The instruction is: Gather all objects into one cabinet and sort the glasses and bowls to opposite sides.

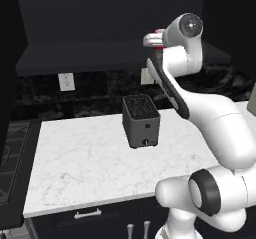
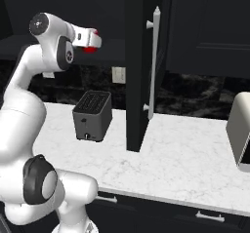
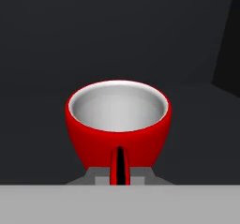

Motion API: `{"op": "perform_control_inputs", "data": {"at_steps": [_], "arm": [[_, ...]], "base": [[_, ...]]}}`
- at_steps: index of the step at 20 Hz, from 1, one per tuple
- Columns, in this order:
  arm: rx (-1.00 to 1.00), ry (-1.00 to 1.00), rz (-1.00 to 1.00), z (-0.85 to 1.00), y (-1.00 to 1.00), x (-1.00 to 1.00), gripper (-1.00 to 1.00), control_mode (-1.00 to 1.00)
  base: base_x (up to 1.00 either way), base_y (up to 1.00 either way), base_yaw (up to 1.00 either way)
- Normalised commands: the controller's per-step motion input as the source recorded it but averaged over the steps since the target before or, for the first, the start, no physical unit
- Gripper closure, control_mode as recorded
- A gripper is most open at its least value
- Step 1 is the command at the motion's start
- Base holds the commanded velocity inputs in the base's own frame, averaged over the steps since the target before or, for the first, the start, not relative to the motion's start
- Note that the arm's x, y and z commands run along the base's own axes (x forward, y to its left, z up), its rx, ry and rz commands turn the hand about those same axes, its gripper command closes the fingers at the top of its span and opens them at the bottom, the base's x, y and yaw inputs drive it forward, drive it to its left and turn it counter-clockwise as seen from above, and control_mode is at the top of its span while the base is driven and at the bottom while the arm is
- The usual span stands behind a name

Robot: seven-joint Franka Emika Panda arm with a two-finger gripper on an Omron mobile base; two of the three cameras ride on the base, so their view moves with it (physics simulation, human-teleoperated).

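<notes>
The glossy red mug [image 3: 118, 124] with its white inside fills the middle of the hand view, handle turned toward the camera. My gripper [image 3: 119, 174] is shut on that handle, one finger on each side. In the base views the hand [image 1: 154, 39] [image 2: 87, 37] reaches high into the black cabinet [image 1: 85, 53], with bits of the red mug [image 1: 159, 31] [image 2: 90, 49] showing around it. The mug is level with the dark shelf; I cannot tell whether it rests on it. The cabinet's tall door [image 2: 139, 66] stands open, with its pale bar handle [image 2: 154, 61].
A dark toaster [image 1: 141, 120] [image 2: 93, 115] stands on the white marble counter [image 1: 90, 168] below the hand. A pale appliance [image 2: 241, 132] sits at the counter's right end. A stove [image 1: 10, 153] borders the left. Drawers with silver handles [image 1: 88, 214] lie under the counter.
</notes>
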Motion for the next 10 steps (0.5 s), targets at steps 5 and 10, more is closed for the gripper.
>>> {"op": "perform_control_inputs", "data": {"at_steps": [5,10], "arm": [[0.00,-0.27,0.00,0.04,0.00,-1.00,1.00,-1.00],[0.00,-0.24,0.00,0.10,0.00,-0.99,1.00,-1.00]], "base": [[0.00,0.00,0.00],[0.00,0.00,0.00]]}}
